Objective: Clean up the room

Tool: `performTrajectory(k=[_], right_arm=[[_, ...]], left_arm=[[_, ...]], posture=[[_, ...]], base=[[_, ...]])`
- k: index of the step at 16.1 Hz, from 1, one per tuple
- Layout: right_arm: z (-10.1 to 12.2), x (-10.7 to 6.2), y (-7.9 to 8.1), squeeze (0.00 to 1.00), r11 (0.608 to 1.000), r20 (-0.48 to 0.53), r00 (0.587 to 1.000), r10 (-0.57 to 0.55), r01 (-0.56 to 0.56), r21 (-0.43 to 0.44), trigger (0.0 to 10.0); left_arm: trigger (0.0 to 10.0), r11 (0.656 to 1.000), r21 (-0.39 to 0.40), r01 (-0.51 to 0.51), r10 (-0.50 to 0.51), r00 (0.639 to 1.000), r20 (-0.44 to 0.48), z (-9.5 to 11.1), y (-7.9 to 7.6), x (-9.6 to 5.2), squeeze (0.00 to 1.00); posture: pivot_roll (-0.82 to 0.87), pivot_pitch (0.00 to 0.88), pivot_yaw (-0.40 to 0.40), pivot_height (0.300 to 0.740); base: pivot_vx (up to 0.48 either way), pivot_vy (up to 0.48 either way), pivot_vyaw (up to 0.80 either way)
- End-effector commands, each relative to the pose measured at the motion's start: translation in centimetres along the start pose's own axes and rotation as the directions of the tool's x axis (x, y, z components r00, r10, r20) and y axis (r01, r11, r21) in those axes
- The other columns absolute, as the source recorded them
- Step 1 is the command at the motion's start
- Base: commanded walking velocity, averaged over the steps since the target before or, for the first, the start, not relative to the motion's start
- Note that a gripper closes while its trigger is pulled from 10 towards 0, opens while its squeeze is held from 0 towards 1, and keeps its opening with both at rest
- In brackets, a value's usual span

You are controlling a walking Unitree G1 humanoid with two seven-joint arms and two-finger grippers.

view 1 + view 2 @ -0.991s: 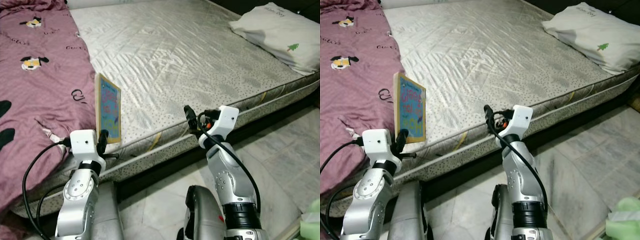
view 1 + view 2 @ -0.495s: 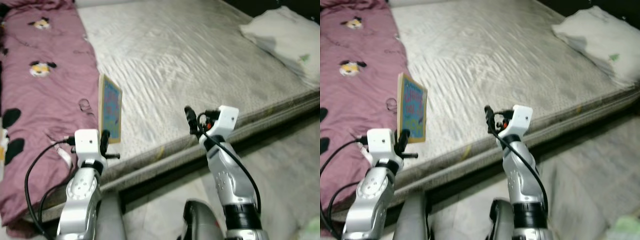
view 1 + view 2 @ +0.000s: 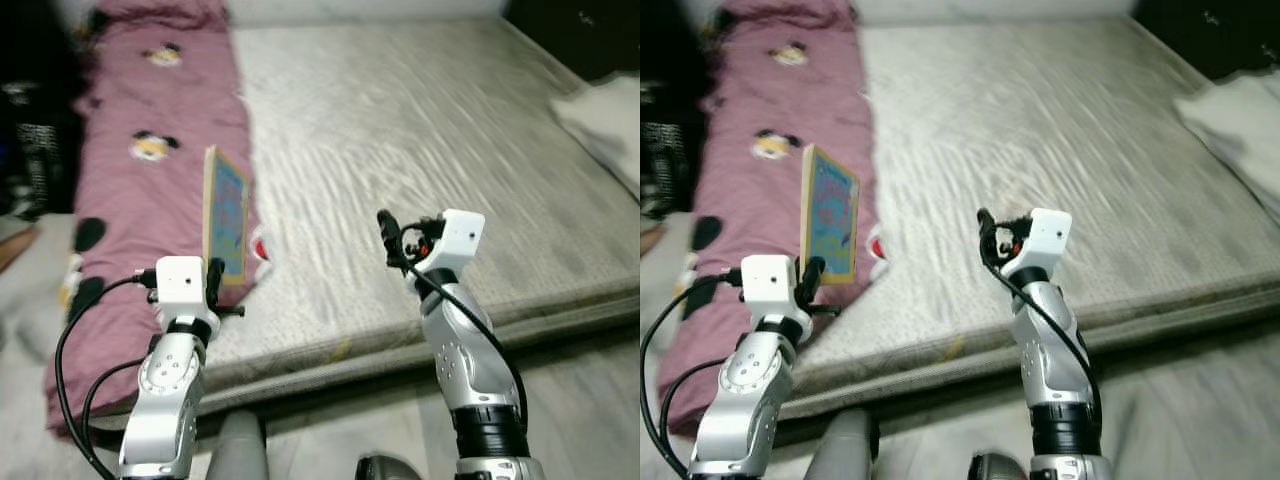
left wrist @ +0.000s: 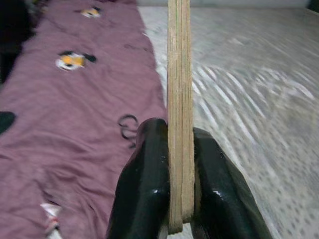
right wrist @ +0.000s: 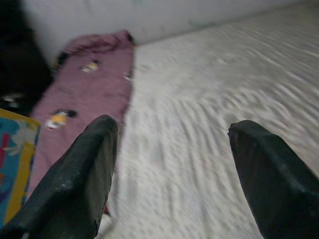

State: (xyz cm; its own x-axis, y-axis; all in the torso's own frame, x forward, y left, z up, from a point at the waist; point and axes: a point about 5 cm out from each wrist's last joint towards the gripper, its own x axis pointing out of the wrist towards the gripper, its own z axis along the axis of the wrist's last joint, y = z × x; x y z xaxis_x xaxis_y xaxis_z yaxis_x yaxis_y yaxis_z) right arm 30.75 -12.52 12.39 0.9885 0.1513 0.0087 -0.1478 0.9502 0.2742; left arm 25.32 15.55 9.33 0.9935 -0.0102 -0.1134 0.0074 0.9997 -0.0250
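At about nine o'clock the left hand (image 3: 213, 275) is clamped on the bottom edge of a wooden picture board (image 3: 225, 213), holding it upright above the purple quilt (image 3: 150, 170) on the bed (image 3: 420, 130). Toward three o'clock the right hand (image 5: 172, 174) hangs empty, fingers apart. The carrying step seems underway; next comes finding somewhere to set the board down.

Bare grey mattress (image 3: 420, 130), white pillow (image 3: 605, 125) at its edge
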Motion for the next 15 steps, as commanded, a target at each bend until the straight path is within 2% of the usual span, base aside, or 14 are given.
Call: performTrajectory(k=[1, 3, 6, 15], right_arm=[[0.24, -0.05, -0.26, 0.0, 1.0, 0.009, 1.0, -0.002, 0.002, -0.011, 10.0], [0.12, -0.06, -0.19, 0.0, 1.0, 0.006, 1.0, 0.005, -0.005, -0.012, 10.0], [0.03, -0.02, -0.03, 0.0, 1.0, 0.004, 1.0, 0.015, -0.015, -0.011, 10.0], [-0.07, 0.01, 0.09, 0.0, 1.0, 0.004, 1.0, 0.027, -0.027, -0.016, 10.0]], left_arm=[[10.0, 1.0, -0.013, 0.022, -0.022, 0.999, 0.046, 0.91, -0.4, 0.24, 0.0], [10.0, 0.999, 0.025, 0.023, -0.024, 0.999, 0.047, 0.97, -0.69, 0.41, 0.0], [10.0, 0.998, 0.038, 0.043, -0.045, 0.997, 0.061, 1.12, -1.1, 0.47, 0.0], [10.0, 0.999, 0.023, 0.031, -0.032, 0.998, 0.059, 1.06, -1.07, 0.71, 0.0]], posture=[[0.1, 0.0, -0.048, 0.74], [0.1, 0.0, -0.049, 0.74], [0.1, 0.0, -0.051, 0.74], [0.1, 0.0, -0.053, 0.74]], base=[[0.0, 0.0, 0.0], [0.0, 0.0, 0.0], [0.0, 0.0, 0.0], [0.0, 0.0, 0.0]])
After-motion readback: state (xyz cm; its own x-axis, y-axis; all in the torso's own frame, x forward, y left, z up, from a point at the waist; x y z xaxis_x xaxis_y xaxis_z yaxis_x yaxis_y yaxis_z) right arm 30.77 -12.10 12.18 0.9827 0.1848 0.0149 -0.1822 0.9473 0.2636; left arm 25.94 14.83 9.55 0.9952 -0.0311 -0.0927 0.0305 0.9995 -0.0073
